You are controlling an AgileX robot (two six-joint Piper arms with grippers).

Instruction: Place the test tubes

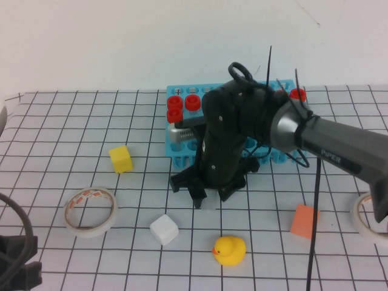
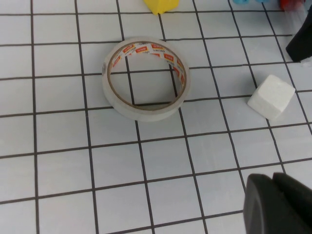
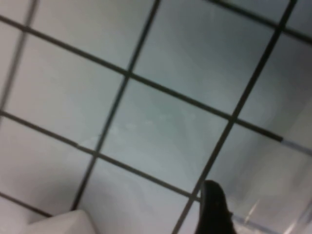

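Test tubes (image 1: 192,100) partly hid by R gripper (image 1: 210,197), jaws wide, before rack (image 1: 171,148); L gripper (image 2: 273,190) shut, near-left, cropped.

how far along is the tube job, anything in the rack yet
Done: at least four red-capped tubes stand in the blue rack. In hand: the right gripper is down at the table just in front of the rack, jaws apart; whether a tube lies between them I cannot tell. The left gripper is shut, parked near the tape roll. Left: the rack's front holes look empty.
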